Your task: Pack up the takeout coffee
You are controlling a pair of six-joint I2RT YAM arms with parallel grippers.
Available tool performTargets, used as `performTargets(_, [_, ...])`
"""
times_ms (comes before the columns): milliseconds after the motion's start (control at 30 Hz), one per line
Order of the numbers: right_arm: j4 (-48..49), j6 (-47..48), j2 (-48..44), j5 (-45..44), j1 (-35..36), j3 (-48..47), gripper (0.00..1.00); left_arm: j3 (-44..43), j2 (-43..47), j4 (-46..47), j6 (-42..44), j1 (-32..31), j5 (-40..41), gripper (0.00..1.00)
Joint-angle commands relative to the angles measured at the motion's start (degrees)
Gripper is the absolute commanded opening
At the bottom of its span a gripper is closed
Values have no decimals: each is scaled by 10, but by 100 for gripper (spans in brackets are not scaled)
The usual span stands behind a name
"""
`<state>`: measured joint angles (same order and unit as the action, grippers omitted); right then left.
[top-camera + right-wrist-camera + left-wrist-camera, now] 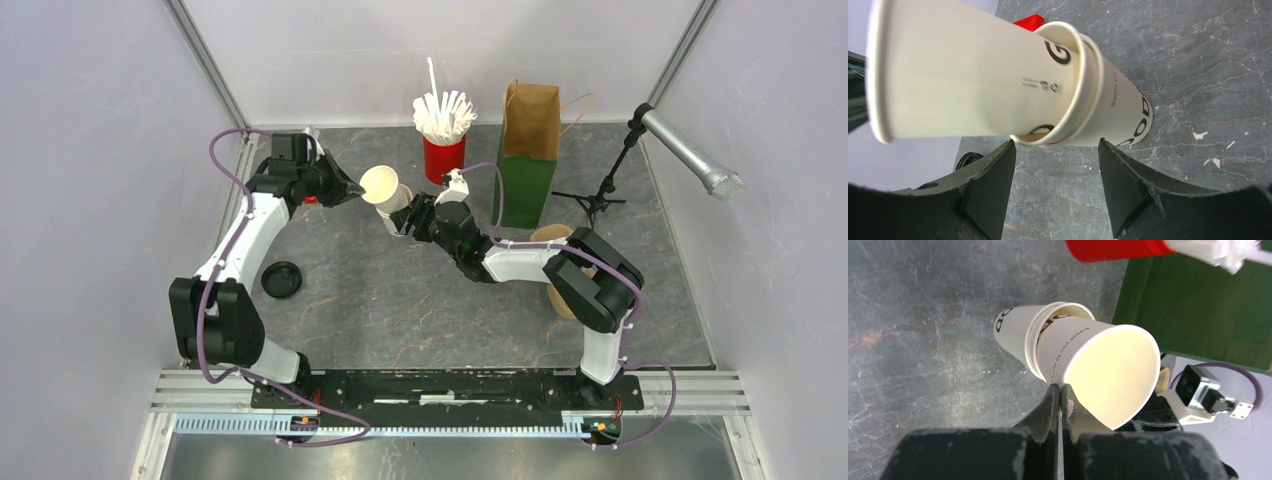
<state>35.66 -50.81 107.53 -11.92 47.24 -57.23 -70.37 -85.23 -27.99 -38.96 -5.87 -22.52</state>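
Two grippers at one nested stack. The left gripper (1060,390) is pinched flat on the rim of the top cup (1108,372), paper wall between its fingers. The right gripper (1055,147) has its jaws open just short of the outer cups (1120,112), with bare table showing in the gap, so I don't read that as a hold. Step in hand looks like de-nesting one cup. To do it well, pull along the stack axis, straight away from the right gripper, with no sideways lever: a rim pinch on thin paper will crease or tear if it bends. The right side should only brace, since squeezing the outer cups oval would lock the inner one. A small twist may free it. Watch that a second cup doesn't ride out too. Takeout coffee: no lidded cup in any view. The loose black lid (282,279) lies on the table back toward the left arm's base, well apart from its fingers. The brown paper bag (532,120) stands beyond the right gripper. Print: big dark "G" on the top cup, "OOD" on an outer one, likely "GOOD". The small line starts "Breeze you to ou…" and the rest is cut off.
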Motion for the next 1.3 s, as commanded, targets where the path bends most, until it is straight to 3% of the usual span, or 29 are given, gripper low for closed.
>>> performTargets(0, [2,27,5,-16,0,-38,68,-71,17,-28,27,-1,36,2])
performTargets(433, [-14,44,51,4,-14,-105,68,-153,53,-77,46,3,114,2])
performTargets(633, [-38,72,14,5,-16,-92,70,-153,105,-124,76,3,126,2])
performTargets(867, [-90,145,-122,23,-21,-6,81,-165,152,-264,151,1,48,2])
performTargets(1000, [-135,203,-234,20,-21,56,92,-135,194,-321,184,-3,32,2])
performTargets(1100, [-171,239,-315,17,-21,101,98,-77,227,-317,172,-23,19,2])
performTargets(1267, [-246,298,-453,19,-20,154,98,31,242,-246,119,-135,69,3])
